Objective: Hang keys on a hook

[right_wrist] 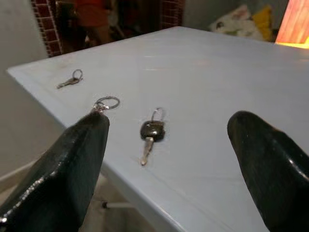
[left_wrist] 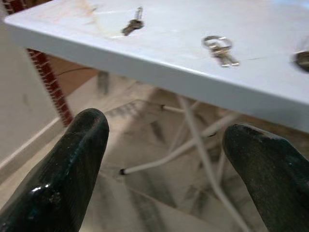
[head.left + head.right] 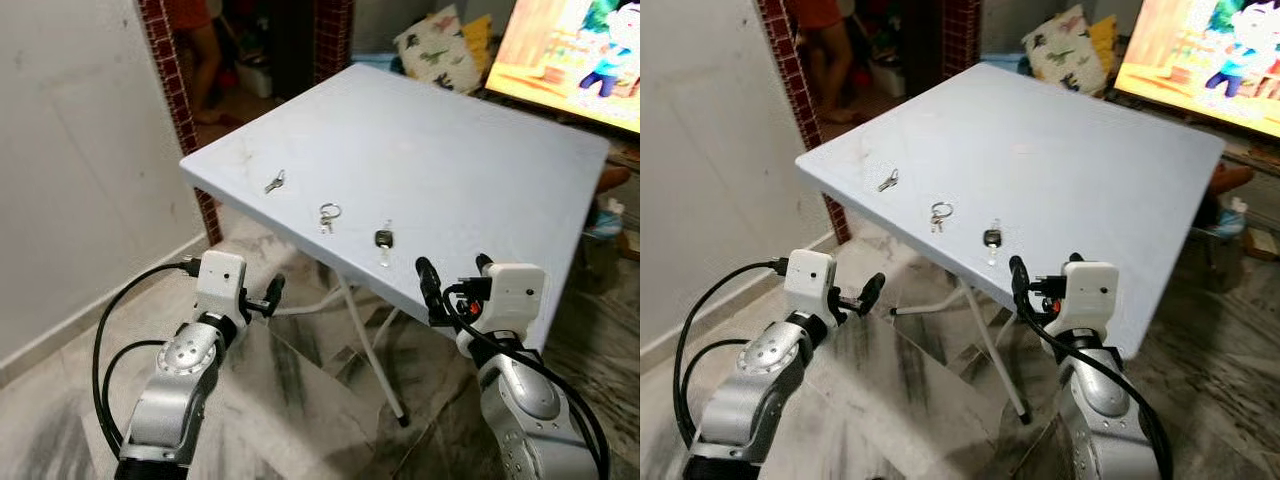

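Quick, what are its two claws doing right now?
Left gripper: open, holding nothing, in front of the table edge.
Right gripper: open, empty, facing the black-headed key.

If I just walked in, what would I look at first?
Probably the big pale blue square folding table, with three small keys lying in a row near its front edge: a little silver key, a silver key on a ring and a black-headed key. Both grippers are open and empty: the right gripper at the table's edge near the black-headed key, the left gripper lower, in front of the edge.
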{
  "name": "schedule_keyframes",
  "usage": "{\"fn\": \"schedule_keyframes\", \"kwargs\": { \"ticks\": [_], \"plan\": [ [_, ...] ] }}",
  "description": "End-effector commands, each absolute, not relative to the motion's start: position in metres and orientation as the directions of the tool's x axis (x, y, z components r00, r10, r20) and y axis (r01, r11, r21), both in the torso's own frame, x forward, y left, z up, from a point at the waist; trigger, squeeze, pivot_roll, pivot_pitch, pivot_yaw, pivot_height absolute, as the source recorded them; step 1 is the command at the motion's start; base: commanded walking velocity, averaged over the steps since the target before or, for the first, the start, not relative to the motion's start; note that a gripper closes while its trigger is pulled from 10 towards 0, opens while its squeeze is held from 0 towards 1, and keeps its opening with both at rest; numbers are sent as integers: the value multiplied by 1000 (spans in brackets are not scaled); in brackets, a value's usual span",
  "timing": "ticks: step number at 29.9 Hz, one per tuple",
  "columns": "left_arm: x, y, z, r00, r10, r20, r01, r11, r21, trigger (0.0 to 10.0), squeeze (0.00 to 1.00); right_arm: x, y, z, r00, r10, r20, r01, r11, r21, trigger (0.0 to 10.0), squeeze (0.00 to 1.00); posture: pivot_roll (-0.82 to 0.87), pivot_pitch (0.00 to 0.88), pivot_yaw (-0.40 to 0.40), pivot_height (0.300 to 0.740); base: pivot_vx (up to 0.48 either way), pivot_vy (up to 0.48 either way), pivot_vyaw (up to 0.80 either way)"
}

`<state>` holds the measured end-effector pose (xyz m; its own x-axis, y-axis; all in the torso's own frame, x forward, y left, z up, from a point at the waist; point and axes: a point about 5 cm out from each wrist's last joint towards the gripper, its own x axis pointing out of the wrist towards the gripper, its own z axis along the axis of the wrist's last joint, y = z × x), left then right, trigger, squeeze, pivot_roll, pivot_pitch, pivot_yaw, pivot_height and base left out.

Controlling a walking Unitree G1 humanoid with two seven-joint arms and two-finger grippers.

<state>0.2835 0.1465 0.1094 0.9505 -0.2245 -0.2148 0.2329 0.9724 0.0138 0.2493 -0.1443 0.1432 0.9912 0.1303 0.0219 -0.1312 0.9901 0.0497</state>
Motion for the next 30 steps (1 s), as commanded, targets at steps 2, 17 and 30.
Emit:
{"fn": "schedule_keyframes", "kwargs": {
  "ticks": [2, 17, 30],
  "plan": [
    [283, 137, 110, 944, -255, -211, 260, 966, -3, 10000, 0, 246, -154, 140, 995, 101, 7, -101, 994, 31, 10000, 0, 26, 44, -32, 740, 313, 0, 0],
    [282, 135, 110, 941, -263, -212, 268, 963, -4, 10000, 0, 245, -152, 138, 993, 116, 3, -116, 993, 29, 10000, 0, 26, 46, -32, 740, 272, 0, 0],
    [282, 137, 109, 949, -226, -219, 239, 970, 36, 10000, 0, 248, -149, 139, 991, 130, 14, -130, 991, 20, 10000, 0, 29, 50, -37, 740, 0, 0, 272]
  ]
}}
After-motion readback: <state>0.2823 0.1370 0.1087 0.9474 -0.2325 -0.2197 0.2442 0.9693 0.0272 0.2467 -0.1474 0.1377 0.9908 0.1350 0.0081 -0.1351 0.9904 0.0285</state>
